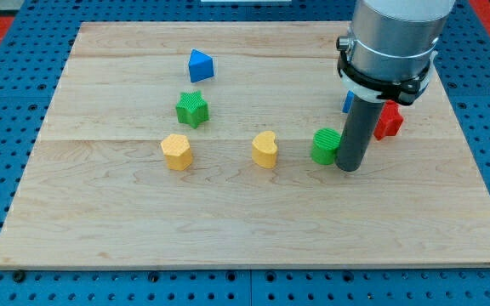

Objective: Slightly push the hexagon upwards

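The yellow hexagon [176,151] sits left of centre on the table [228,221], below the green star [192,109]. My tip [347,167], which has no jaws, touches the green block [325,145] at right-centre.

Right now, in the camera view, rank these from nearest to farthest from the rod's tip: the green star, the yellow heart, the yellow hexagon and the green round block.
Measured from my tip:
1. Green round block, right beside the tip on the view's left.
2. Yellow heart, further left, mid-board.
3. Green star, up and left.
4. Yellow hexagon, farthest left.
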Controlling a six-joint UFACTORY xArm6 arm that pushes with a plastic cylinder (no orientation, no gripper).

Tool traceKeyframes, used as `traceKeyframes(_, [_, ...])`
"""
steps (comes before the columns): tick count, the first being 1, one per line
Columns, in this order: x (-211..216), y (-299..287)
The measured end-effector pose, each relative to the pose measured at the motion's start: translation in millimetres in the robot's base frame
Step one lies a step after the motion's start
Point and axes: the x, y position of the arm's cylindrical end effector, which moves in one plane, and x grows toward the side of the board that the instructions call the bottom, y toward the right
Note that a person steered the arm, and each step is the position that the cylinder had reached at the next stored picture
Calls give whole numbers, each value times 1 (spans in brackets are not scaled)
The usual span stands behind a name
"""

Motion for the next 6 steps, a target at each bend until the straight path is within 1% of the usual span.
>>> traceKeyframes(1, [46, -21])
traceKeyframes(2, [35, -108])
traceKeyframes(3, [24, -172])
traceKeyframes(4, [24, -233])
traceKeyframes(5, [6, -238])
traceKeyframes(6, [-1, -235])
